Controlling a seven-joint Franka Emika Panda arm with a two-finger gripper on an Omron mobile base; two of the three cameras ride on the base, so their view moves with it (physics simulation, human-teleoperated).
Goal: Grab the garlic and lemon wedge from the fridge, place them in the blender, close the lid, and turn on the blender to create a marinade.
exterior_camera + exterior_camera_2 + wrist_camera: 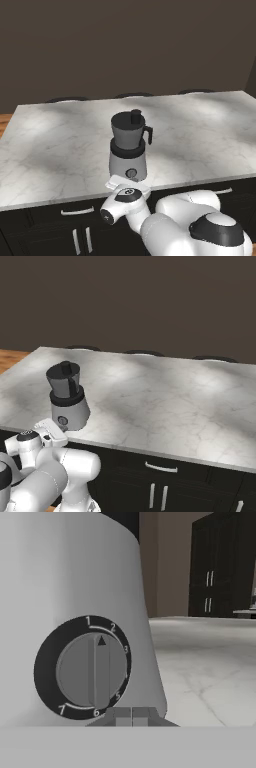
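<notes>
Pressing its two fingertips together with no gap left between them, the end effector [132, 716] is seen fully closed at the bottom of the hand view, and nothing is gripped between the fingers. The tips are placed just under the round knob [91, 671] on the front of the blender [129, 146]; whether the dial's lower rim is actually touched cannot be told. The knob's ridge is set upright, with its small triangle mark directed between the numerals 1 and 2 on the black dial ring.

In the left base view the hand [125, 196] is held level with the edge of the table [60, 150], directly in front of the blender's light grey base. The dark jar is carried on a black collar, its side handle is turned to the right, and the lid [129, 119] is seated on top of the jar, its short knob standing upright.

The blender is placed near the front edge of the marble-topped table, left of centre in the right base view. Dark cabinet fronts with pale bar handles [161, 467] are seen below the tabletop, and a brown wall is seen behind.
</notes>
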